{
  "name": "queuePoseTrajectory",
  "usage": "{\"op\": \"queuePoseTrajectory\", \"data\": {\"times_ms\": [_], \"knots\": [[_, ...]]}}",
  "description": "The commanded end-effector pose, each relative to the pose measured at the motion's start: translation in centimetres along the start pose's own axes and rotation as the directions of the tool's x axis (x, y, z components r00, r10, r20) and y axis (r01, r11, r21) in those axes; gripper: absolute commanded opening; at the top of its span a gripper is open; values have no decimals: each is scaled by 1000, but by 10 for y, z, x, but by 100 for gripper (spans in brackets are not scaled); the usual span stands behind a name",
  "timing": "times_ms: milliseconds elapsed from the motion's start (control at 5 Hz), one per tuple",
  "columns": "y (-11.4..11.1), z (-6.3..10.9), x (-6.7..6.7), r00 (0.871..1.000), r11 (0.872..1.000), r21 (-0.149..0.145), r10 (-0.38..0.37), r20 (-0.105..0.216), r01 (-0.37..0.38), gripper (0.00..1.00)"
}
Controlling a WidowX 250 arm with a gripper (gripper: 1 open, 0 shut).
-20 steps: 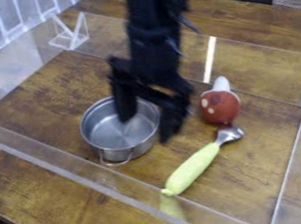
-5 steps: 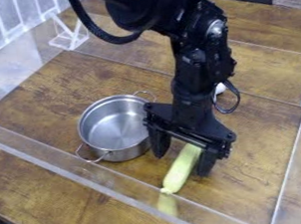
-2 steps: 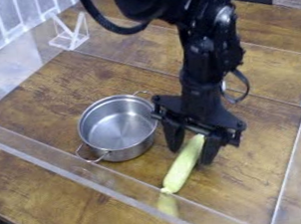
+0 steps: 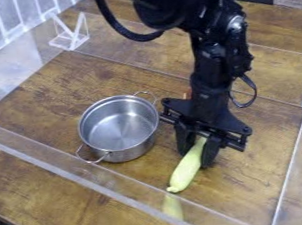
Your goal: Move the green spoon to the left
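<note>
- Right now I read this as the grasp step: my claw [image 4: 205, 145] is down at the desk [image 4: 58, 93], straddling the upper end of the green spoon [image 4: 187, 169], and the carry to the left is not yet done.
- As for the spoon, it lies on the wood just right of the steel pot [image 4: 119, 127], near it but apart. Its yellow-green handle runs down and slightly left toward the clear front barrier [image 4: 81, 187]. The metal end is hidden under the claw.
- Claw state: both black fingers [image 4: 186, 140] stand on either side of the handle with only a narrow gap. From this single view I cannot tell whether they already pinch the plastic or merely bracket it, so I won't call it held.
- Arm pose: the black arm comes in from the top of the view, bends at the elbow, and drops its wrist nearly straight down over the spoon. The claw points at the desk.
- Next move, as I judge it: confirm a firm pinch on the thick handle, raise it just clear of the wood, then carry it left.
- One caution: the pot sits directly in the leftward path, so I'd need height to pass over it or a route in front of it.
- Also, the rounded handle could roll or pivot if pinched off-centre.
</note>
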State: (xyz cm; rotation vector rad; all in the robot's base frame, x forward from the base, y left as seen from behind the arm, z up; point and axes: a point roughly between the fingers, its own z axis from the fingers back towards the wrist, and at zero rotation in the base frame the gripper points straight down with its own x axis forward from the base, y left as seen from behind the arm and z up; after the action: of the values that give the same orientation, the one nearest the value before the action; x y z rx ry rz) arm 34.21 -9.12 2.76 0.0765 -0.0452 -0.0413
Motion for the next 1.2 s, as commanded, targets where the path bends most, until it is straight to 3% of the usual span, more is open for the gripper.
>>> {"op": "queuePoseTrajectory", "data": {"times_ms": [0, 400, 800, 1000], "knots": [[-20, 12, 15, 996, 997, -14, -76, 54, 77, 0], [9, 15, 10, 980, 981, -31, -188, 57, 190, 0], [29, 25, 6, 983, 983, -31, -182, 35, 183, 0], [30, 43, 9, 981, 981, -29, -191, 21, 192, 0]]}}
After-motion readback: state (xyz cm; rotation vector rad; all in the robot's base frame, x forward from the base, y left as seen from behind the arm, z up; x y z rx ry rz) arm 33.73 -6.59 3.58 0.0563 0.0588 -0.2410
